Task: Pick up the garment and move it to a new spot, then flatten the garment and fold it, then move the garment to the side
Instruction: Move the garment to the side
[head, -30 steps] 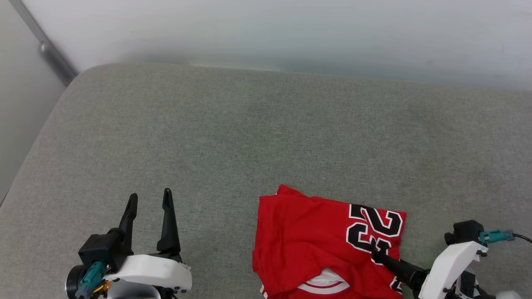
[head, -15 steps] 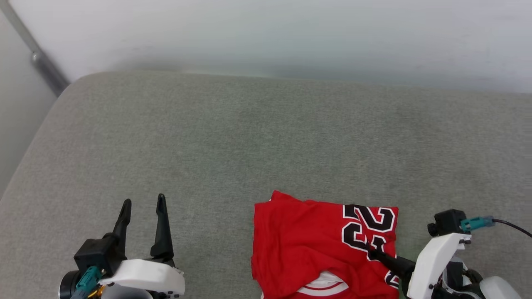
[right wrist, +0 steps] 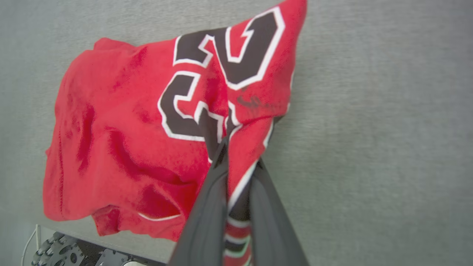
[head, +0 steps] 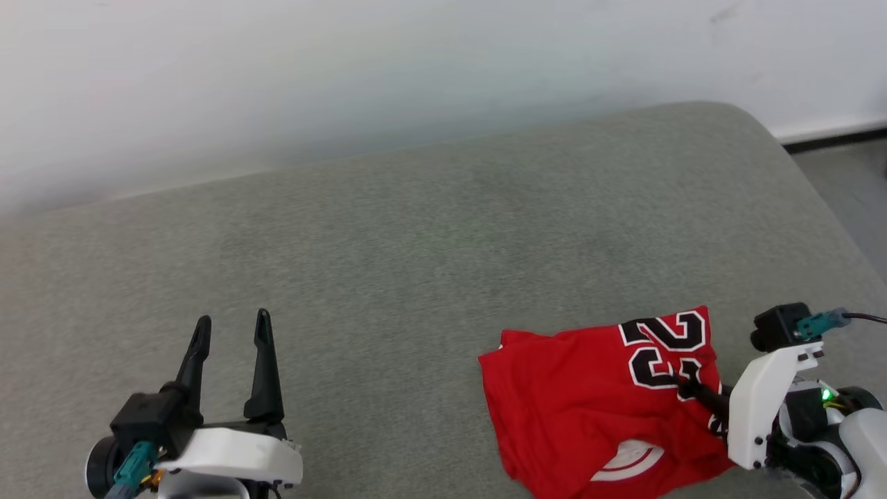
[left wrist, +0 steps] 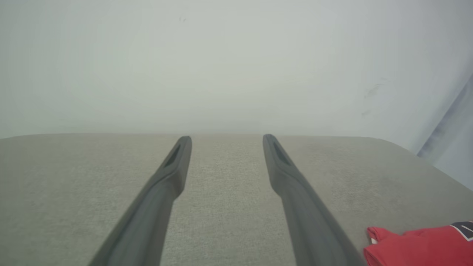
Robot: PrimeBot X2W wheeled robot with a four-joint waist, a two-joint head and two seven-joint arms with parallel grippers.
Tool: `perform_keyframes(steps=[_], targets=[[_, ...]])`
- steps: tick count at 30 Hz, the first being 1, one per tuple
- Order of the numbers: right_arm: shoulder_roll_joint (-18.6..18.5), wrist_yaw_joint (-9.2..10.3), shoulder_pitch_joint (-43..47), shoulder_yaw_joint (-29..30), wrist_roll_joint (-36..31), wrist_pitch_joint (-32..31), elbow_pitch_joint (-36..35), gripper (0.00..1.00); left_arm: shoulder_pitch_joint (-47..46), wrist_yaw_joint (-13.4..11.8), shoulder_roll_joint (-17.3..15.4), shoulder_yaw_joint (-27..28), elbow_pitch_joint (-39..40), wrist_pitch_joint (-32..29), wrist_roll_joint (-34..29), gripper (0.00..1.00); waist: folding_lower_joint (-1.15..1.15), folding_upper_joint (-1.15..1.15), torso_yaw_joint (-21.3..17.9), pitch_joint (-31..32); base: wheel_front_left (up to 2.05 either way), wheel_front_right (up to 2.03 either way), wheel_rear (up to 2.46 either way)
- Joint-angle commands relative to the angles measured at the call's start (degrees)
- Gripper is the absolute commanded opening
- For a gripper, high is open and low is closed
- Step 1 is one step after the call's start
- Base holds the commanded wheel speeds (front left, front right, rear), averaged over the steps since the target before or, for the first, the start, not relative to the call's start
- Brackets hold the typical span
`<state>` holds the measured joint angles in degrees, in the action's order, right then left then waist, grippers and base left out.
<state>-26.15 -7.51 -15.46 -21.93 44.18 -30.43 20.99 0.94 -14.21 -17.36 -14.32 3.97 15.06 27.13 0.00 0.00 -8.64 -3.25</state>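
The garment is a red jersey with black, white-outlined numerals, lying bunched on the grey cushion at the lower right of the head view. My right gripper is shut on its right edge by the numerals. The right wrist view shows the fingers pinching a striped fold of the garment, with the cloth lifted into a ridge at the grip. My left gripper stands open over bare cushion at the lower left, well apart from the shirt. In the left wrist view its fingers are spread, and a corner of the garment lies at the lower right.
A pale wall runs along the cushion's far side. The cushion's rounded right edge drops to grey floor. Part of the robot's base shows below the cushion's near edge in the right wrist view.
The head camera has swung to the right. My right gripper has shut on the garment's right edge and drawn it rightward, away from the left gripper, bunching the cloth. The left gripper stays open.
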Motion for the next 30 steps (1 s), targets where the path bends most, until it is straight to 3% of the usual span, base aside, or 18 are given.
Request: perform_keyframes(steps=[1, 7, 11, 22, 28, 29, 30], targets=[[-0.5, 0.03, -1.9, 0.3, -0.8, 1.2, 0.7, 0.0, -1.3, 0.0, 0.0, 0.0, 0.5, 0.1, -0.5, 1.0, 0.0, 0.0, -7.4, -2.8, 0.0, 0.0, 0.0], [-0.3, 0.03, -9.1, 2.2, -3.6, 8.3, 5.3, 0.0, -6.3, 0.4, -1.5, -1.4, 2.4, -1.1, -3.1, 1.0, 0.0, 0.0, -13.8, -10.2, 0.0, 0.0, 0.0], [0.2, 0.04, -15.7, 4.8, -5.2, 14.8, 10.5, 0.0, -11.5, 1.2, -2.7, -2.6, 4.3, -3.1, -5.1, 1.0, 0.0, 0.0, -15.3, -16.5, 0.0, 0.0, 0.0], [-4.6, 0.04, -29.5, 10.4, -5.8, 28.0, 26.9, 0.0, -23.6, 3.7, -4.9, -5.4, 7.4, -8.0, -9.0, 1.0, 0.0, 0.0, -12.4, -28.4, 0.0, 0.0, 0.0], [-4.2, 0.03, -32.3, 9.4, -5.6, 32.9, 33.7, 0.0, -26.3, 4.1, -4.9, -5.7, 7.4, -8.2, -9.5, 1.0, 0.0, 0.0, -10.4, -30.5, 0.0, 0.0, 0.0], [-4.0, 0.04, -32.6, 9.4, -6.0, 33.9, 35.1, 0.18, -26.4, 4.2, -4.9, -5.8, 7.3, -8.1, -9.5, 1.0, 0.0, 0.0, -10.2, -30.5, 0.0, 0.0, 0.0], [-3.8, 0.03, -33.0, 9.3, -6.3, 34.8, 36.4, 1.0, -26.4, 4.2, -4.8, -6.0, 7.1, -8.0, -9.4, 1.0, 0.0, 0.0, -10.0, -30.4, 0.0, 0.0, 0.0]])
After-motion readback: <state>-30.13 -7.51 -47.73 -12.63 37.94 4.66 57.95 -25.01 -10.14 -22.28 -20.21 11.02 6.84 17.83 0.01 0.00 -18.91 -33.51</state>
